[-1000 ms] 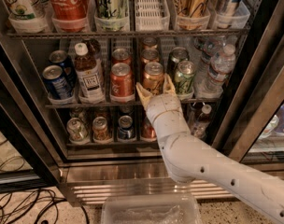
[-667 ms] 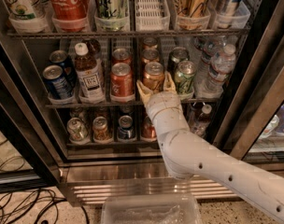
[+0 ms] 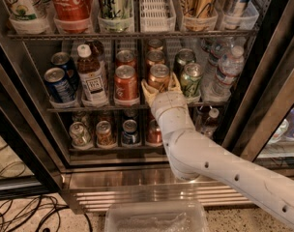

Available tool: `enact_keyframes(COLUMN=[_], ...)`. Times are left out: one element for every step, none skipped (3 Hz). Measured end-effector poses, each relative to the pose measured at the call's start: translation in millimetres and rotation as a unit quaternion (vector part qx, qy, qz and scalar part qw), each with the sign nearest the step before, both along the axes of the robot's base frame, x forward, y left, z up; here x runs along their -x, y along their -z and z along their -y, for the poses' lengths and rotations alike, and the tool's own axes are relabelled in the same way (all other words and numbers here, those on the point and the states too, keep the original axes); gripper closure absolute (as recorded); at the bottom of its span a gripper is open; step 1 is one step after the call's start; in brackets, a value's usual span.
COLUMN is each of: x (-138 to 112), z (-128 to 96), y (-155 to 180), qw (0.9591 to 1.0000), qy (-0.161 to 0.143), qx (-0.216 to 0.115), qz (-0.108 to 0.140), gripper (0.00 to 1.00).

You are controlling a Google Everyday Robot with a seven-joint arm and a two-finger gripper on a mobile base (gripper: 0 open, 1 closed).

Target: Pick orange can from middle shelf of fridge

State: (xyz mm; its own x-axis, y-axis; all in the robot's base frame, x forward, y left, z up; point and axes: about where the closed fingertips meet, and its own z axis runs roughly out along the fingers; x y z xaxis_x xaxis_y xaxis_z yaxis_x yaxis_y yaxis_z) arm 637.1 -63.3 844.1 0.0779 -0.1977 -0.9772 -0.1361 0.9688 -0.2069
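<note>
Inside the open fridge (image 3: 270, 76), the middle shelf (image 3: 89, 108) reads like this from the left: two blue cans (image 3: 57, 83) in a clear tray, a tea bottle (image 3: 91, 79), a red can (image 3: 125, 83), then the orange can (image 3: 159, 75), a green can (image 3: 191, 79) and some water bottles (image 3: 227, 71) at the far right. Each lane is a clear plastic tray, and more cans are lined up behind the front one.

The orange can stands upright at the front of its lane, long axis vertical, just beside the red can on one side and the green can on the other. The gripper (image 3: 160, 87) is right at it, having come in from below and in front at the end of the white arm (image 3: 219, 166). Its fingers (image 3: 147, 92) are spread wide, one on each side of the can's lower body, so the can sits between them and slightly deeper into the shelf. I can't make out whether the pads are touching it yet. To my eye the next move is a straight squeeze, and the tight gaps to the neighbouring cans are the likely trouble.

On the rack above there is a cola can (image 3: 72, 4) among tall drinks. The rack below holds a row of small cans (image 3: 103, 132). A clear plastic bin (image 3: 156, 215) sits on the floor in front.
</note>
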Motion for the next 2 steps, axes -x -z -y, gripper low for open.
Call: enact_keyframes(x=[-2.7, -2.7], z=[-0.6, -0.6], y=[2.0, 1.9], qw=[0.9999, 0.9999], qy=[-0.007, -0.007], qx=[-0.007, -0.008], qz=[-0.009, -0.009], gripper=[0.67, 0.91])
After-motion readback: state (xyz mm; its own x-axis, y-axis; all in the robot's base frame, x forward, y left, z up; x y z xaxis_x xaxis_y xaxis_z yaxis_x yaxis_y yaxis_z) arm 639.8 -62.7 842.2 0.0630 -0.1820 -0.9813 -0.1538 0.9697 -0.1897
